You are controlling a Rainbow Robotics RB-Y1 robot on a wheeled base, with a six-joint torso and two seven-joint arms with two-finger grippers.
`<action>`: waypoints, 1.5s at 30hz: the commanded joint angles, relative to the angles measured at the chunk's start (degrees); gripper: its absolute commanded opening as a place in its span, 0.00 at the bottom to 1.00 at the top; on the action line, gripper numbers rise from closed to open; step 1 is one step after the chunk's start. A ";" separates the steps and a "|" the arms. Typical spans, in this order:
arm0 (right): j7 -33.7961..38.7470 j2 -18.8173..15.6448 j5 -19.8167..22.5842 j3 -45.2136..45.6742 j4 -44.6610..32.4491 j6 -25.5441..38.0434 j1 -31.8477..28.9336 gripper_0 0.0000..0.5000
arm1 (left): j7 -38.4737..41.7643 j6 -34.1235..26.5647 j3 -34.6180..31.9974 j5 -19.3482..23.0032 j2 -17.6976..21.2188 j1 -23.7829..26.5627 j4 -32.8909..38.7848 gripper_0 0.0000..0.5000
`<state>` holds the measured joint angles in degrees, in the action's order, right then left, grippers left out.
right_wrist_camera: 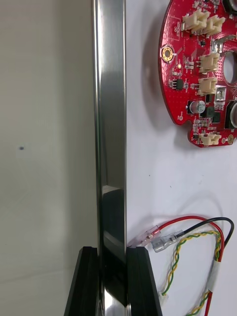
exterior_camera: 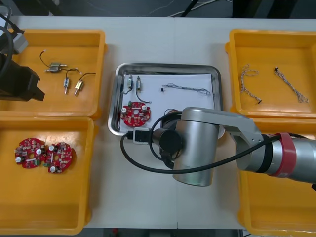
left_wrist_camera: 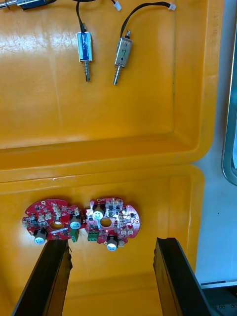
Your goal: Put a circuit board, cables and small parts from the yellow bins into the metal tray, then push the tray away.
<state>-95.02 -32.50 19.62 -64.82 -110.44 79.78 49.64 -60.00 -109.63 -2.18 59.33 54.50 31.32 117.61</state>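
The right gripper [right_wrist_camera: 112, 253] sits at the near rim of the metal tray [exterior_camera: 168, 65], its arm reaching in from the right across the table [exterior_camera: 197, 29]; its jaws are clamped on that rim, one finger outside the tray and one inside. On the tray's white floor lie a circuit board [exterior_camera: 136, 112] at the near left, two small metal parts [exterior_camera: 133, 83] at the far left, and a blue and white cable [exterior_camera: 185, 89] toward the far right; a red and yellow cable [right_wrist_camera: 197, 247] lies just beside the inner finger. The left gripper [left_wrist_camera: 111, 244] hangs at the left of the table above the left yellow bins [exterior_camera: 94, 44], jaws wide apart with nothing between them; the near bin there holds two more boards [exterior_camera: 44, 154], touching each other; the far right bin [exterior_camera: 237, 39] holds two twisted cables [exterior_camera: 249, 81].
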 commanded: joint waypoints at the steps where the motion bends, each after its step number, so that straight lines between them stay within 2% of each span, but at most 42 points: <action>1: -1.13 -0.81 0.42 1.97 1.89 -2.26 3.97 0.00 | -3.81 -0.37 -1.87 -0.26 2.55 -0.82 1.66 1.00; 14: -2.28 -1.25 0.42 2.68 6.20 -4.64 7.66 0.00 | -3.81 -0.37 -1.87 -0.26 2.55 -0.82 1.66 1.00; 45: -7.37 -2.04 0.42 4.61 18.86 -17.73 12.76 0.00 | -3.81 -0.37 -1.87 -0.26 2.55 -0.82 1.66 1.00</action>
<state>-99.07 -33.01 19.72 -62.35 -92.17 63.53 58.85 -60.00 -109.63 -2.18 59.33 54.50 31.32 117.63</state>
